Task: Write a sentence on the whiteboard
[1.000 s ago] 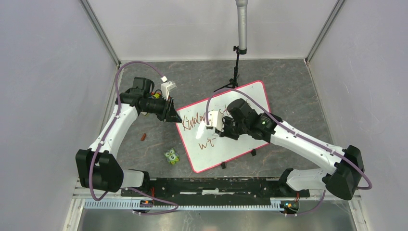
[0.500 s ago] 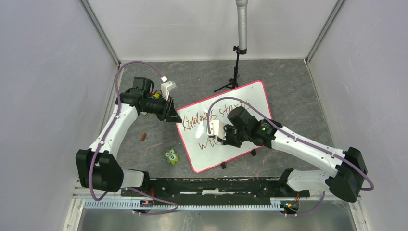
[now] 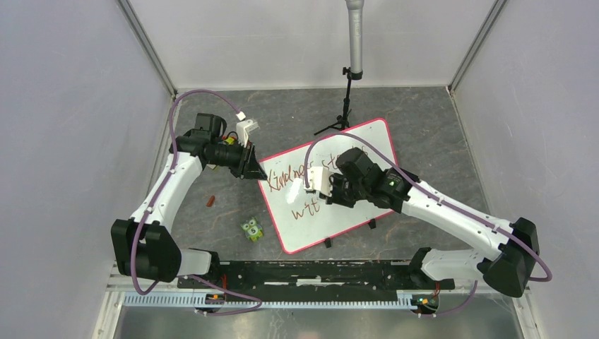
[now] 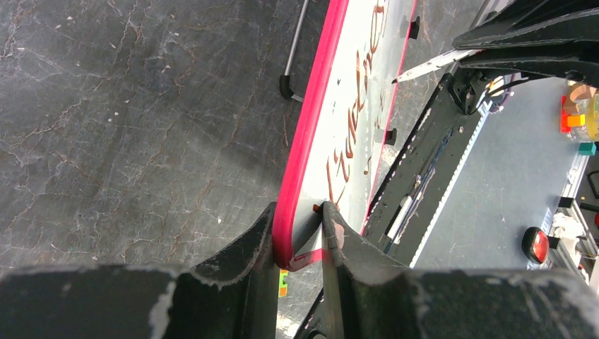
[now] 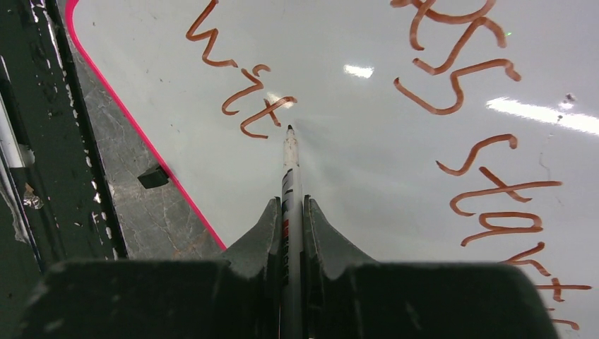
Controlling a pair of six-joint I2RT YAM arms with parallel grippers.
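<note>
A whiteboard (image 3: pixel 342 215) is shown, its left edge clamped by the left gripper (image 4: pixel 297 212). A marker (image 5: pixel 289 162) is gripped tightly by the right gripper (image 5: pixel 291 205), tip at the board just after "wit", under "Kindness starts" of the sentence (image 3: pixel 291 176).

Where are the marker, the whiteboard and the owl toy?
marker (image 5: pixel 290 173), right wrist view, white barrel behind the tip.
whiteboard (image 3: pixel 314 226), top external view, bare lower part.
owl toy (image 3: pixel 251 229), top external view, its body.
</note>
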